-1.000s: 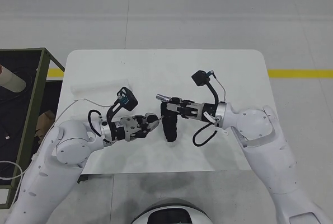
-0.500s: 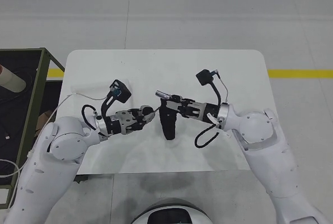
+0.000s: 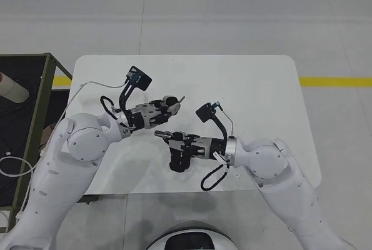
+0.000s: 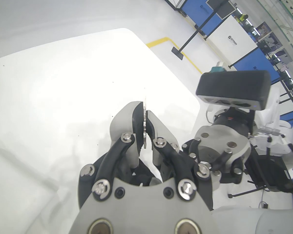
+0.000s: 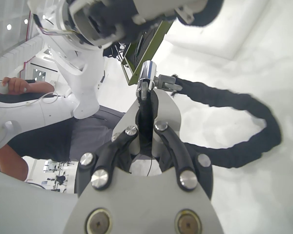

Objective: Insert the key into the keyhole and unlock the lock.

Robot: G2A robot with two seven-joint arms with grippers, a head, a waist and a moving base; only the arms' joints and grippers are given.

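My left gripper (image 3: 172, 103) is shut on a thin silver key (image 4: 144, 119), whose blade sticks out past the fingertips above the white table (image 3: 261, 81). My right gripper (image 3: 173, 140) sits nearer the robot, just below the left one in the top view, shut on the lock. The lock's chrome cylinder (image 5: 147, 73) juts beyond the fingertips, and its black fabric-covered cable loop (image 5: 261, 115) hangs down over the table (image 3: 178, 161). Key and cylinder are apart. The keyhole itself is hidden.
A white foam block (image 5: 222, 32) lies at the table's far left. A green-framed cart (image 3: 29, 119) stands off the table's left edge. The right arm's wrist camera (image 4: 232, 90) hovers close beside my left gripper. The table's right half has free room.
The left gripper carried the key away from the lock toward the table's far side. The right arm swung the lock leftward and nearer to the robot.
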